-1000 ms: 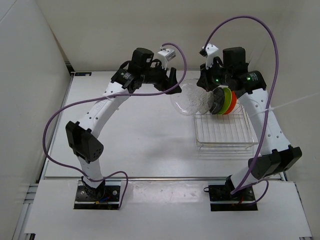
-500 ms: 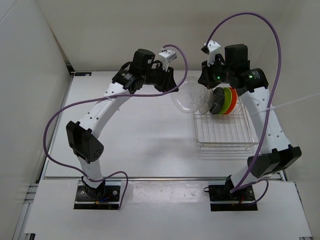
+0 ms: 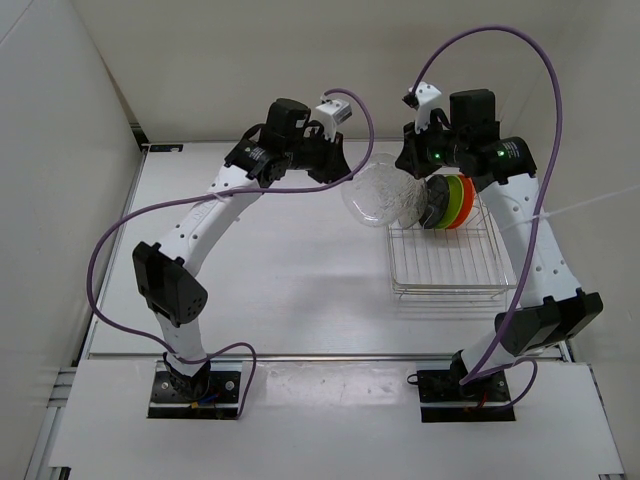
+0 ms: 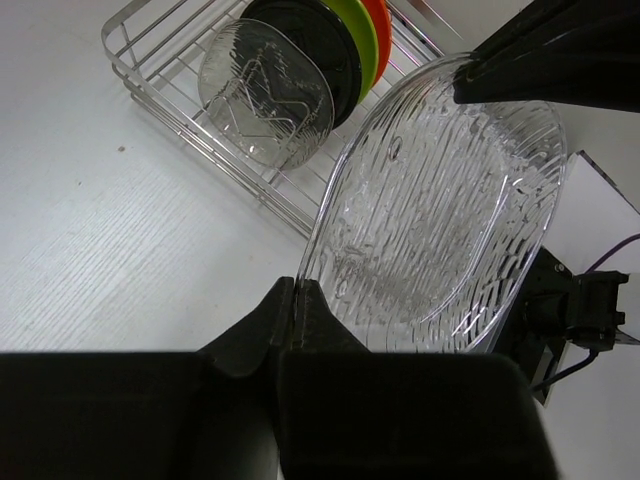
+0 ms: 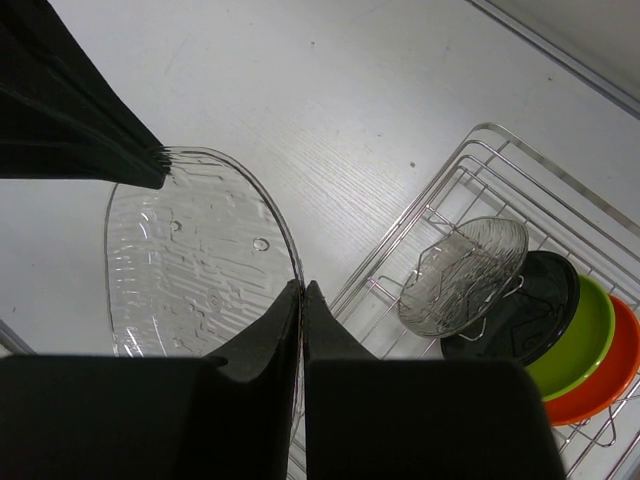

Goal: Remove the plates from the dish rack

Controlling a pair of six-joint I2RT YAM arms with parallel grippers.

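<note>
Now left hand (image 4: 297,300), right hand (image 5: 302,300) each pinch opposite rims of clear plate (image 4: 440,200), beside dish rack (image 3: 392,262).

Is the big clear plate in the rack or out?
Out: the big clear plate hangs outside the dish rack, left pincer and right pincer gripping its rim.

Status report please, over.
Left tool, right tool: both shut on held clear plate, beside dish rack. In rack: second clear plate, black plate, green plate, orange plate. No obstruction seen.
</note>
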